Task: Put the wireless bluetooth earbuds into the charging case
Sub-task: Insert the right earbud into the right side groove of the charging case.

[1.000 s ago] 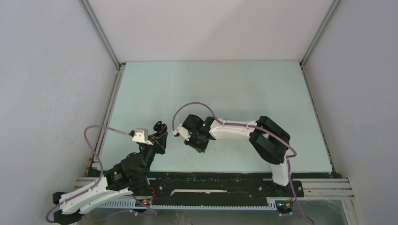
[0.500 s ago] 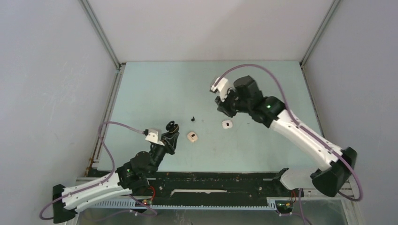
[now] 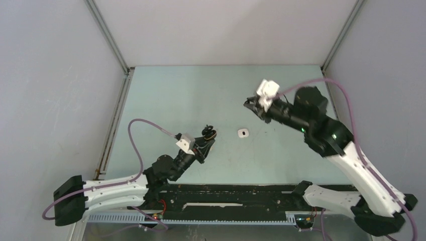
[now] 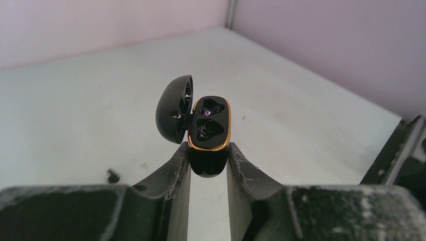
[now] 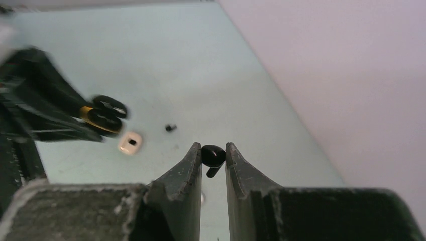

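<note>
Your right hand, pinching a tiny black earbud, has swung rightward; your left hand clamps an open glossy black gold-rimmed case, its base hidden in the grip.

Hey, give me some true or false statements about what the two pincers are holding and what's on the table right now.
1. The left pincer grips a black charging case with its lid open. True.
2. The right pincer is empty. False: it is shut on a black earbud.
3. The case's rim is silver. False: it is gold.
4. A small white item lies on the table. True.
</note>
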Robot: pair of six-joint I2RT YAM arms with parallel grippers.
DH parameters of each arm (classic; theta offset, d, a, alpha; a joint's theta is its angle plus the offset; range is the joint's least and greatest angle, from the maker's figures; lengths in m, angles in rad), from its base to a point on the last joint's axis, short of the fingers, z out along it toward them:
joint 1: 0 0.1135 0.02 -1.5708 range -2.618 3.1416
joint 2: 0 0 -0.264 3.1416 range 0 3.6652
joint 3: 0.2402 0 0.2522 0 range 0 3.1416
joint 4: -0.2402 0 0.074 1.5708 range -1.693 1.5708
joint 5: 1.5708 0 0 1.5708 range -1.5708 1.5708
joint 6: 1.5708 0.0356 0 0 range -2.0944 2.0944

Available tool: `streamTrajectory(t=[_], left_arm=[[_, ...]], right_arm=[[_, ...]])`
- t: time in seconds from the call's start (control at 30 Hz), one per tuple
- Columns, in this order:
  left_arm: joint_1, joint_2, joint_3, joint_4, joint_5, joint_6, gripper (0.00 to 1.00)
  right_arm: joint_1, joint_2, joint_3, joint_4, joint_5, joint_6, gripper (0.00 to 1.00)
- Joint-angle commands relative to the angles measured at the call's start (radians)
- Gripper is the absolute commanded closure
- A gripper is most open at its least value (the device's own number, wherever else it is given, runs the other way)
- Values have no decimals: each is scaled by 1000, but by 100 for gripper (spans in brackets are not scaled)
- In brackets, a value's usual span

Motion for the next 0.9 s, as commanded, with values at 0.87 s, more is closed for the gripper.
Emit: streamTrajectory(t=[0.87], left_arm=[[4,320,326,372,281,-134,100]], right_arm=[[388,-198,-259,344,281,51,100]])
